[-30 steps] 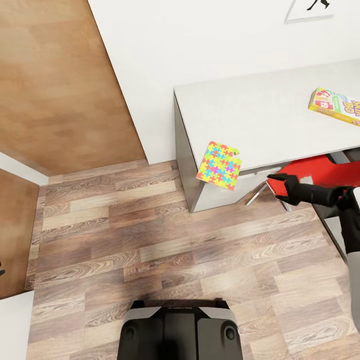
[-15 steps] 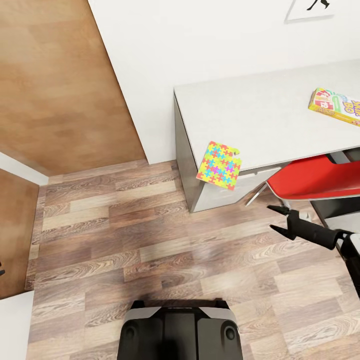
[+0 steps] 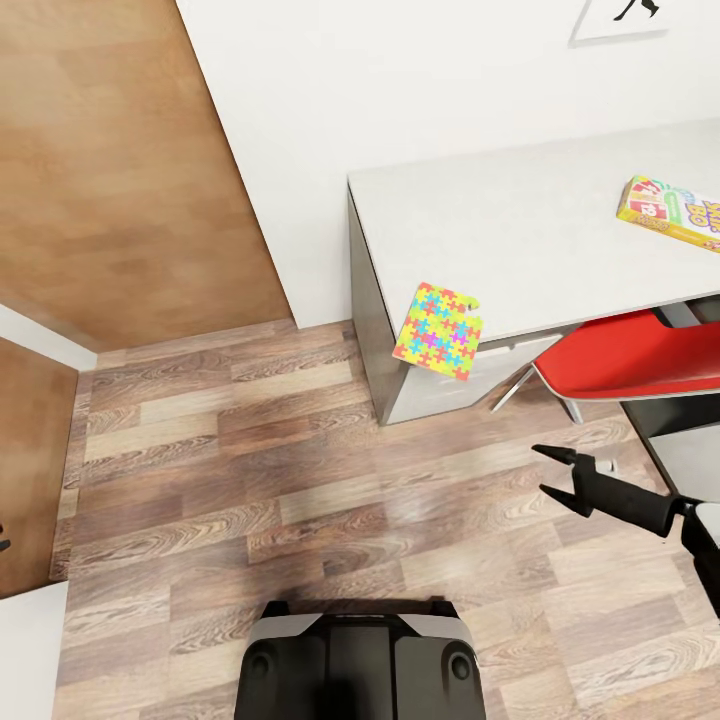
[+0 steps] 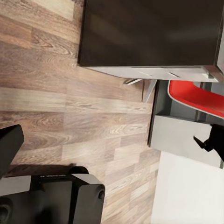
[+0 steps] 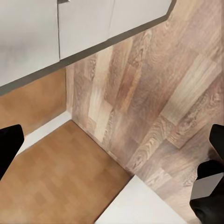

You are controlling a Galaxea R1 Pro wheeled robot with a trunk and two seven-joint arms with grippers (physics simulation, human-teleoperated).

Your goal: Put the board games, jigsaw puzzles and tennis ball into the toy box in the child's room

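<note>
Fingers of the right gripper [image 3: 556, 472], apart and empty, have dropped below the bench [image 3: 520, 230]. The jigsaw puzzle [image 3: 440, 331] overhanging its edge remains uncollected.

White-grey top on the table [image 3: 520, 220], darker grey side panel. Jigsaw puzzle [image 3: 440, 331] speckled in yellow, green, blue, pink and red interlocking pieces; board game [image 3: 672, 211] yellow-green with red and purple print. Red seat on the chair [image 3: 630, 358], black right gripper [image 3: 552, 472], brown wood-grain plank floor [image 3: 250, 470], warm brown wooden door [image 3: 110, 170], white wall [image 3: 400, 90].
</note>
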